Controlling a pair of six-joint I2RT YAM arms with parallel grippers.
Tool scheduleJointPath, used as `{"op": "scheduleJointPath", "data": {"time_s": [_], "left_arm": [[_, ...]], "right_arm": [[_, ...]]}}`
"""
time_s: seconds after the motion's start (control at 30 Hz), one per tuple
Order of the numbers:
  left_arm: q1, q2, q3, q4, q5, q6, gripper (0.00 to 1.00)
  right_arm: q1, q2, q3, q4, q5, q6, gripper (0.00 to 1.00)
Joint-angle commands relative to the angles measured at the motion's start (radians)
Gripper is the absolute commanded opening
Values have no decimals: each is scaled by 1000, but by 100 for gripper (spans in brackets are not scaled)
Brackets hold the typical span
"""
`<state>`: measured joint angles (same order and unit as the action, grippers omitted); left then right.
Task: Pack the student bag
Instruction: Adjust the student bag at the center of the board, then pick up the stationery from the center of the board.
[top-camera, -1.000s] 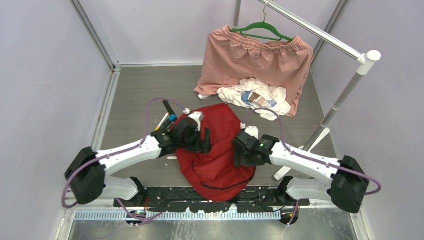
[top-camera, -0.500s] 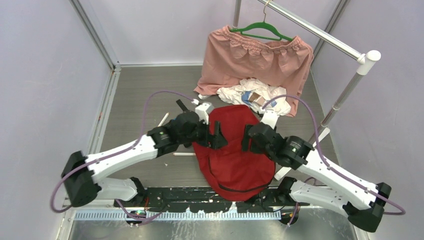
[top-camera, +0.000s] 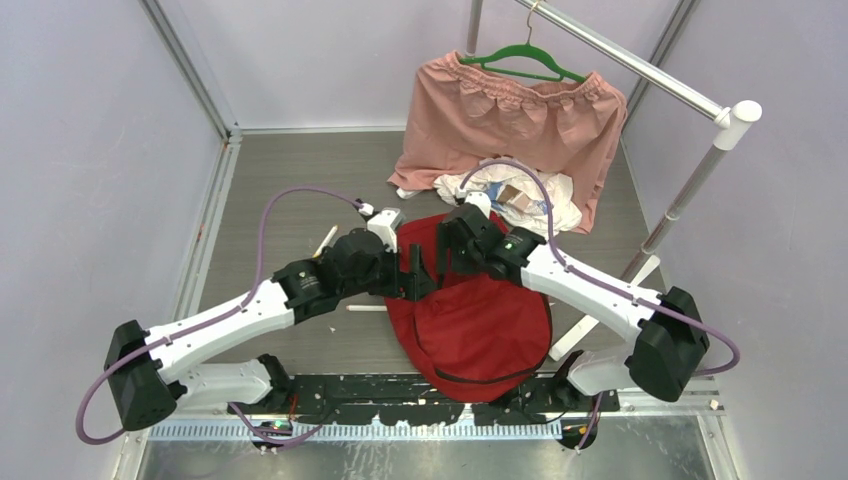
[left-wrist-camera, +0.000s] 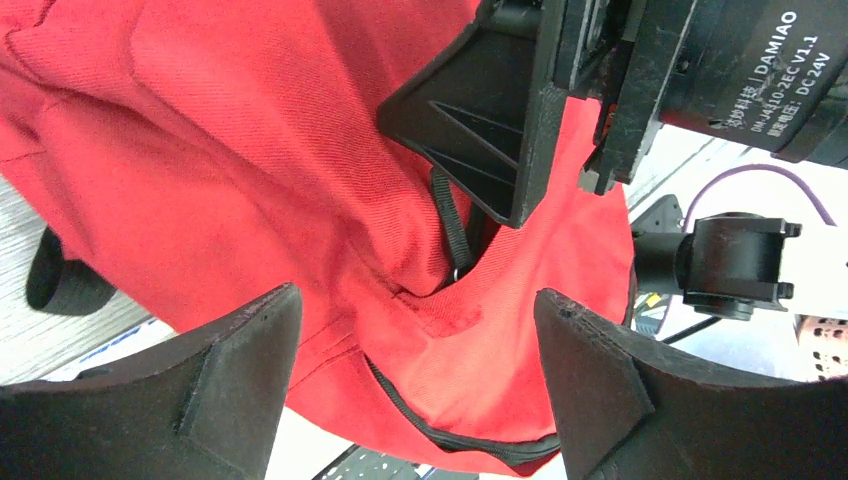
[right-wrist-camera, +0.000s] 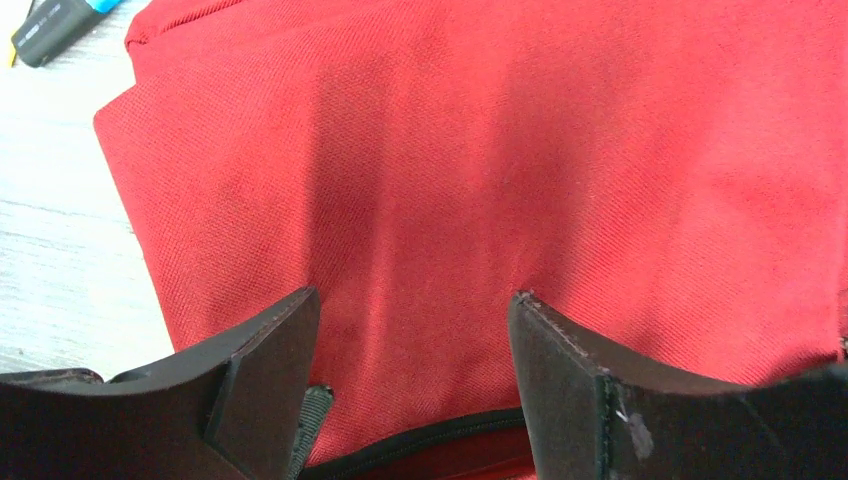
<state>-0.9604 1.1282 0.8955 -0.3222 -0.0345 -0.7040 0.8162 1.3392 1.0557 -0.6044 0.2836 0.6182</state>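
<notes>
Both the left gripper (top-camera: 415, 270) and the right gripper (top-camera: 447, 262) stand wide with nothing between the jaws, poised close together over the far end of the student bag (top-camera: 470, 325), which lies slumped on the worktop (top-camera: 280, 190) just ahead of the arm bases. Opening the bag seems the step in hand (nothing looks packed yet). Next, one gripper should pinch fabric to steady it while the other finds the black zipper trim (top-camera: 462, 379).
</notes>
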Motion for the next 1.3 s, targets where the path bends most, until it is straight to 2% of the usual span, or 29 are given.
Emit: {"op": "scheduleJointPath", "data": {"time_s": [0.0, 0.17, 0.33, 0.5, 0.63, 0.77, 0.9, 1.1, 1.2, 1.27], "left_arm": [[-3, -58, 1, -28, -50, -32, 86], [-2, -82, -31, -12, -35, -99, 85], [-4, -83, -63, -22, -29, -139, 84], [-4, -155, -90, -127, -116, -113, 85], [-3, -224, -100, -210, -183, -60, 87], [-2, -253, -108, -217, -188, 25, 89], [-3, -245, -119, -197, -163, 59, 89], [-3, -217, -185, -173, -261, 32, 89], [-3, -201, -213, -224, -346, 11, 88], [-3, -182, -214, -312, -454, -56, 88]], "right_arm": [[1, -11, 12, 38, -73, 26, 74], [12, -176, -142, 41, -180, 150, 72], [59, -288, -229, -6, -191, 232, 72], [62, -301, -261, -58, -108, 245, 72], [60, -247, -287, -47, -67, 238, 74], [60, -195, -238, -97, -59, 214, 74], [61, -242, -218, -166, -10, 212, 76], [56, -241, -246, -170, 8, 253, 77], [57, -230, -242, -165, 4, 275, 76], [55, -254, -239, -156, 18, 278, 76]]}}
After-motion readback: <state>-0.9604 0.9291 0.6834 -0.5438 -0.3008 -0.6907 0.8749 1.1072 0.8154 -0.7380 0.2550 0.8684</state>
